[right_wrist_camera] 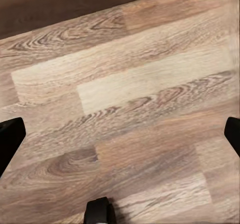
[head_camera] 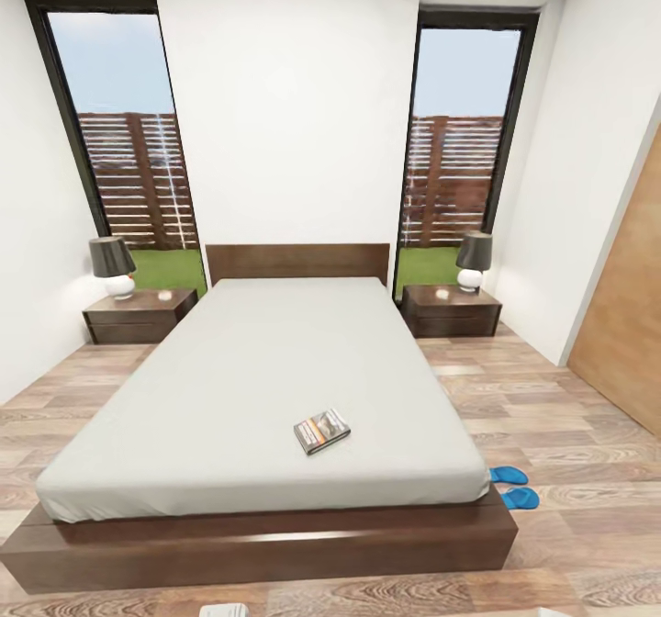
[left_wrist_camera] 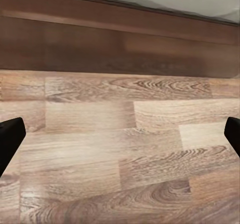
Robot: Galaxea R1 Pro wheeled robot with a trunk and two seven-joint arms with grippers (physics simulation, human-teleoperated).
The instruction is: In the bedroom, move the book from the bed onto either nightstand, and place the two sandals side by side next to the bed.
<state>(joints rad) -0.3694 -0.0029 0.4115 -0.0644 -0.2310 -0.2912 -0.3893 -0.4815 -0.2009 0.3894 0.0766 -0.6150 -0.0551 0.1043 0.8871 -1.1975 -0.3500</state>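
Head view, taken from the foot of the bed (head_camera: pixel 266 360): dark wood frame and headboard, pale grey mattress, occupying the centre of the bedroom. The book (head_camera: pixel 322 431) lies flat on the mattress near the foot end, at roughly 5 o'clock from the mattress centre, cover up and slightly skewed. The two sandals (head_camera: pixel 512 487), bright blue, lie on the plank floor (head_camera: pixel 569 470) touching or nearly touching each other, just beside the bed's foot corner at 4 o'clock; part of each is hidden by the mattress edge. One nightstand (head_camera: pixel 140 316) stands at 10 o'clock beside the headboard, the other nightstand (head_camera: pixel 451 310) at 2 o'clock; each carries a dark-shaded lamp (head_camera: pixel 113 266) with a white base. Tall dark-framed windows behind show grass and a slatted fence. Left gripper (left_wrist_camera: pixel 120 136): dark fingertips sit at opposite edges of the left wrist view, spread wide, nothing between them, above bare planks with the bed frame beyond. Right gripper (right_wrist_camera: pixel 120 136): likewise spread wide and empty over planks.
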